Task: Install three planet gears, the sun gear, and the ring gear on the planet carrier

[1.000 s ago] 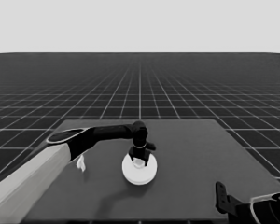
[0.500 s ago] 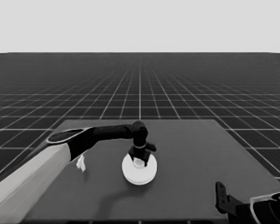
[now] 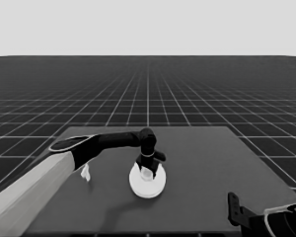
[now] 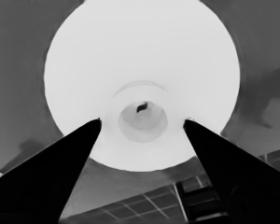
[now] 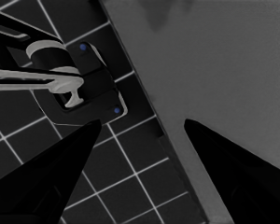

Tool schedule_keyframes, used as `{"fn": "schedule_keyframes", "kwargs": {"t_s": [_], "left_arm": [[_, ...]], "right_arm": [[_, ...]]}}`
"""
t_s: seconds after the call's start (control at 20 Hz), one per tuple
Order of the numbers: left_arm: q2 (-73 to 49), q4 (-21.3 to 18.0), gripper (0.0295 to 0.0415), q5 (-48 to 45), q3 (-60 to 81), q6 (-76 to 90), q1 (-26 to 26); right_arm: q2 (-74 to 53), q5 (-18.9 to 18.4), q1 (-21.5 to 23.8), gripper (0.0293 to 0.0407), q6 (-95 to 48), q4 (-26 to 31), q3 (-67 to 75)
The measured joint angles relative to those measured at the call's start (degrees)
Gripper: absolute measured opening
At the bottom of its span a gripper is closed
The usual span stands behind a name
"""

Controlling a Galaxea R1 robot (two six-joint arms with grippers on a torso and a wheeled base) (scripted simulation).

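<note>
Larger round part (image 4: 130, 60), directly under the left gripper (image 4: 142, 123): smooth, matt white, plastic-looking, no texture, raised hub equally plain. Gripper fingers (image 4: 60, 172): flat matt black, no sheen. Table (image 3: 202, 163) around the part: dark, matt, even. Thin white piece (image 3: 85, 173) beside the left arm: same matt white.

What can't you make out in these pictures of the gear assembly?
- Gears: none shows in any view; the larger round part may cover them.
- Smaller round part: not visible, perhaps underneath the larger one.
- Left tool: in the head view its own wrist hides whether the fingers touch the part's raised hub.
- Thin white piece: partly hidden by the left arm.
- Right arm: cut off at the head view's lower right corner.
</note>
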Motion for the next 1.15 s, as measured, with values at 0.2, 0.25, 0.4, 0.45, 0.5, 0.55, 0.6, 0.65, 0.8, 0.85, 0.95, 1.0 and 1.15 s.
{"fn": "schedule_keyframes", "kwargs": {"t_s": [0.2,0.25,0.4,0.45,0.5,0.55,0.6,0.65,0.8,0.85,0.95,1.0,1.15], "left_arm": [[0.0,0.0,0.0385,0.0,0.0,0.2,0.0],[0.0,0.0,0.0385,0.0,0.0,0.2,0.0],[0.0,0.0,0.0385,0.0,0.0,0.2,0.0],[-0.5,-2.1,0.0386,0.6,1.7,-12.9,-2.4],[-0.6,-3.4,0.0386,1.0,2.5,-20.7,-4.1],[-0.7,-4.2,0.0385,1.2,2.8,-25.2,-5.2],[-0.7,-4.6,0.0385,1.3,2.9,-27.9,-5.7],[-0.7,-4.9,0.0385,1.4,3.0,-29.4,-6.1],[-0.7,-5.2,0.0385,1.6,3.1,-31.2,-6.4],[-0.7,-5.2,0.0385,1.6,3.1,-31.4,-6.4],[-15.2,-7.1,0.0385,1.9,24.8,-32.1,-8.2],[-31.4,-8.6,0.0385,1.4,32.0,-26.4,-9.7],[-45.2,-10.4,0.0385,0.9,26.3,-10.2,-11.1]], "right_arm": [[0.0,0.0,0.0,0.0385,0.0,0.0,0.0],[0.0,0.0,0.0,0.0385,0.0,0.0,0.0],[0.0,0.0,0.0,0.0385,0.0,0.0,0.0],[0.0,0.0,0.0,0.0385,0.0,0.0,0.0],[0.0,0.0,0.0,0.0385,0.0,0.0,0.0],[0.0,0.0,0.0,0.0385,0.0,0.0,0.0],[0.0,0.0,0.0,0.0385,0.0,0.0,0.0],[0.0,0.0,0.0,0.0385,0.0,0.0,0.0],[0.0,0.0,0.0,0.0385,0.0,0.0,0.0],[0.0,0.0,0.0,0.0385,0.0,0.0,0.0],[0.0,0.0,0.0,0.0385,0.0,0.0,0.0],[0.0,0.0,0.0,0.0385,0.0,0.0,0.0],[0.0,0.0,0.0,0.0385,0.0,0.0,0.0]]}}
